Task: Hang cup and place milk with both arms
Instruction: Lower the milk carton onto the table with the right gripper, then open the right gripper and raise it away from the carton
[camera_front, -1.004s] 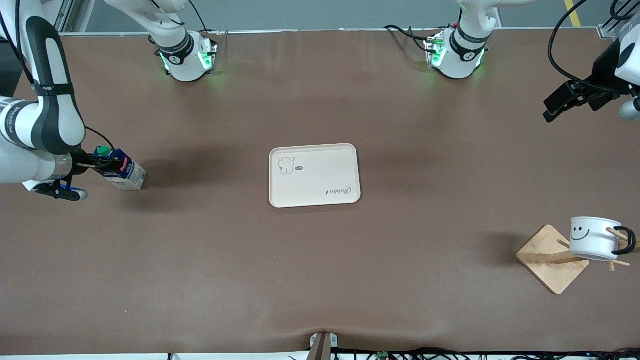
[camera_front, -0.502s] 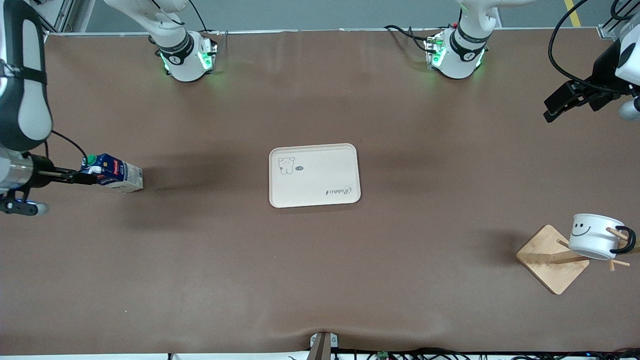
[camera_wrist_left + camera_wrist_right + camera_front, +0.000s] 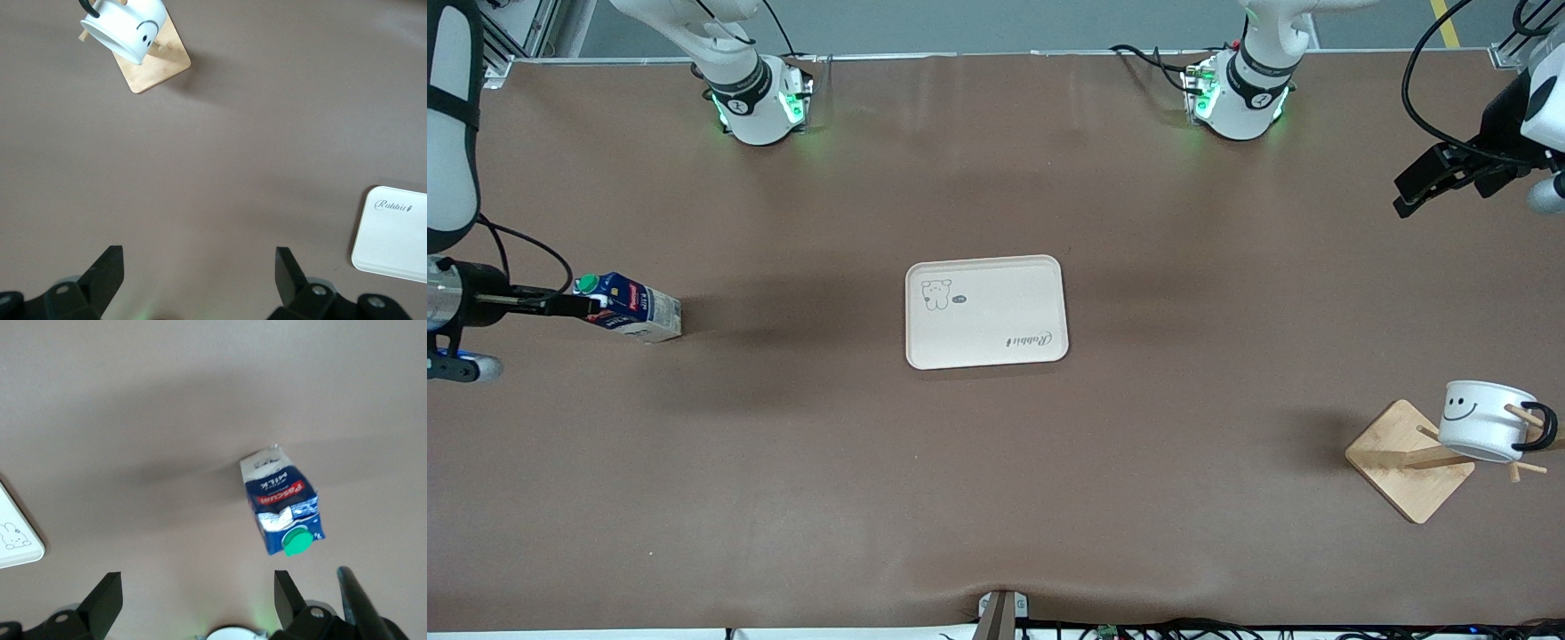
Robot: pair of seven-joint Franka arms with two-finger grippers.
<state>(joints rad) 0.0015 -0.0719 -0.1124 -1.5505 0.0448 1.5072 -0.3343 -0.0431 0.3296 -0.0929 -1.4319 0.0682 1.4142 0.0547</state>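
R end effector wide apart over milk; L end effector apart, waiting.

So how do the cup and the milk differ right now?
The cup is round and white, with a smiley; the milk is a boxy blue carton with a green cap. The cup hangs on a wooden rack off the table; the milk sits on the table. Neither is on the tray.

— What was on the brown table?
— One small white mug with a smiley face, one dark-blue milk carton with a green cap, one cream rectangular tray, one wooden peg rack.
— And arms?
— Two white robot arms, with two black two-finger grippers: the left and the right.
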